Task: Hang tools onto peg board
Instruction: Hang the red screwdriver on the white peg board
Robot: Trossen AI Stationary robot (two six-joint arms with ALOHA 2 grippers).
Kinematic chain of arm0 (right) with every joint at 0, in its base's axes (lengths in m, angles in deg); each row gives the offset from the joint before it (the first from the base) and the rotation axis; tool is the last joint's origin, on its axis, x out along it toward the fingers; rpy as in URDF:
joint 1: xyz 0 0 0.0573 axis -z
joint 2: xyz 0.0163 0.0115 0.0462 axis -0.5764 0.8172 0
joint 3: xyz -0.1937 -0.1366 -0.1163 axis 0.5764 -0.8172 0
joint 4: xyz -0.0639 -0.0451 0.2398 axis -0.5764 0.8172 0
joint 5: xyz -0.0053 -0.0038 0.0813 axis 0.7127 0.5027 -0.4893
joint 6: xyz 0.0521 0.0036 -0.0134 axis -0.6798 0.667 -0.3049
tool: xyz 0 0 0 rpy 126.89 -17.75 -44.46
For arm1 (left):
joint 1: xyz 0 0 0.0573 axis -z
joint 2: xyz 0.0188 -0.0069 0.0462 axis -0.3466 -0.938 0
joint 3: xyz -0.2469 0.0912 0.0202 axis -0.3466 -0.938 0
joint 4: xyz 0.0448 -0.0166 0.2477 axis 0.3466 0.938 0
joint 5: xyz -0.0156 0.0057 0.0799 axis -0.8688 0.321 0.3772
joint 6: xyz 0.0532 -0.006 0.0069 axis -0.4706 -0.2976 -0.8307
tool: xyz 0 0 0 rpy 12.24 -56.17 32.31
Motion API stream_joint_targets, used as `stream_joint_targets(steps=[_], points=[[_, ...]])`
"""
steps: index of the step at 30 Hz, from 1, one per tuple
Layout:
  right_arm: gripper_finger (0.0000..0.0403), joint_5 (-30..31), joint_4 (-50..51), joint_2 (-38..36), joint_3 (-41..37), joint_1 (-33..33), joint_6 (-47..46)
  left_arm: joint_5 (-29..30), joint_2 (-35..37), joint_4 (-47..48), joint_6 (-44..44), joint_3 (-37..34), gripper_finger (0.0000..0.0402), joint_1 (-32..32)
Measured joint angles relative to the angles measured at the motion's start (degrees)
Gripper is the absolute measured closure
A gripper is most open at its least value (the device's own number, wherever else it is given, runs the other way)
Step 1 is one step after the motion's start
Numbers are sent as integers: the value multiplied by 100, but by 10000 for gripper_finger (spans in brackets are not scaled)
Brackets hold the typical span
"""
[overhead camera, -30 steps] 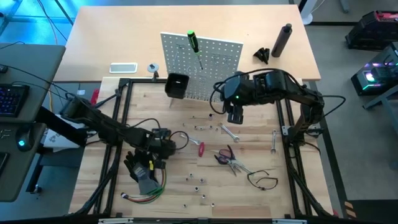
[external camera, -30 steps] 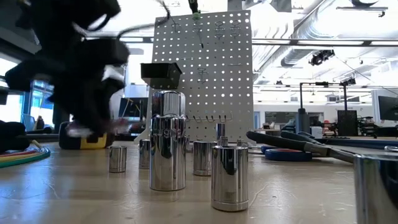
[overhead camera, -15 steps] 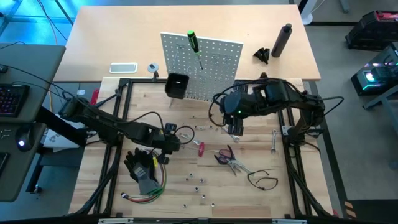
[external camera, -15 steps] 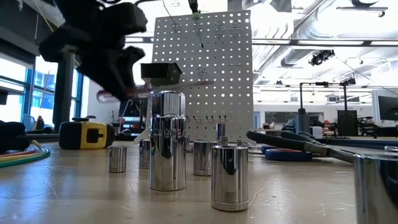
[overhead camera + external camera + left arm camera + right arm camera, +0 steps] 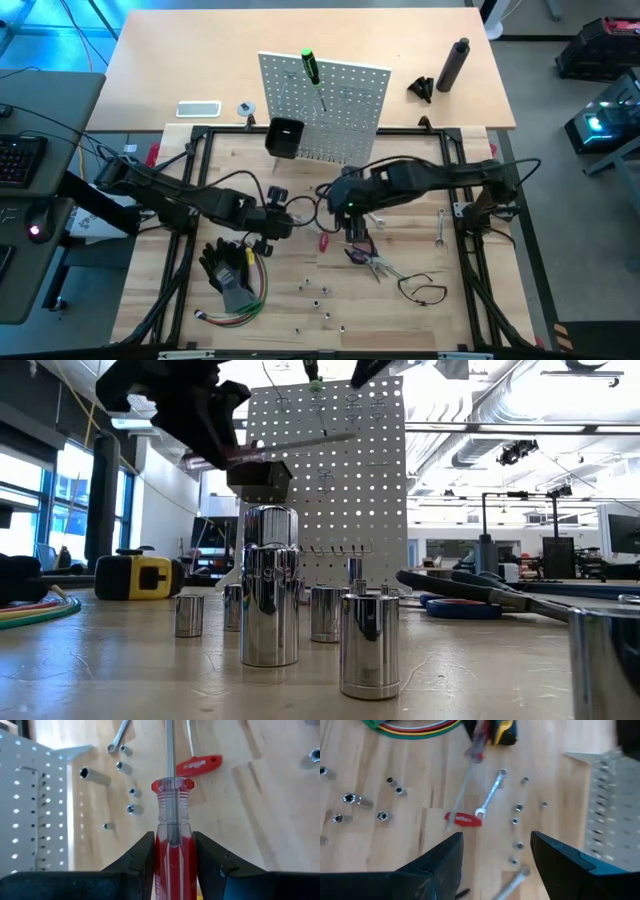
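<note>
Two grippers are over the tabletop (image 5: 420,300), close to each other in front of the peg board (image 5: 325,105). The left gripper (image 5: 278,213) pinches a red-handled screwdriver (image 5: 172,845) by its clear red handle, one finger pressed on each side, and the steel shaft runs straight out ahead of it. In the low view that screwdriver (image 5: 270,450) is held up off the tabletop, level with the small black bin (image 5: 258,475) on the front of the board. Just beyond the shaft tip lie a small red-handled tool (image 5: 199,765), a wrench (image 5: 117,737) and a scatter of small metal sockets (image 5: 131,809).

The right gripper (image 5: 356,232) hangs just beside the left one, its fingers (image 5: 435,865) about half open with nothing between them. Under and ahead of it lie the same small red-handled tool (image 5: 464,819) and a silver wrench (image 5: 491,792). Near it on the tabletop are red-handled pliers (image 5: 365,255) and, farther out, a thin black loop (image 5: 425,290).

A green-handled screwdriver (image 5: 311,68) is already on the peg board near its top edge. A yellow tape measure (image 5: 140,575) sits on the tabletop below the left gripper, next to black gloves (image 5: 225,275) and a bundle of coloured wires (image 5: 235,310).
</note>
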Motion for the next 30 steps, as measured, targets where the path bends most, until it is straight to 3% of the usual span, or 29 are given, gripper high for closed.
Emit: stream_joint_targets(steps=[5,10,21,25,30], points=[[176,-155,-785,0,-751,185,19,214,-2,208,3,74,302,-45],[176,-880,-2050,0,-1523,360,22,215,-2,189,-1,74,302,-44],[178,-1790,-4040,-4,-2663,716,-290,200,-2,169,-104,72,302,-42],[199,-1906,-4302,-4,-2855,764,-324,285,-2,124,-228,72,302,-43],[253,-1988,-4555,-5,-3035,760,-333,348,-2,-9,-364,72,302,-49]])
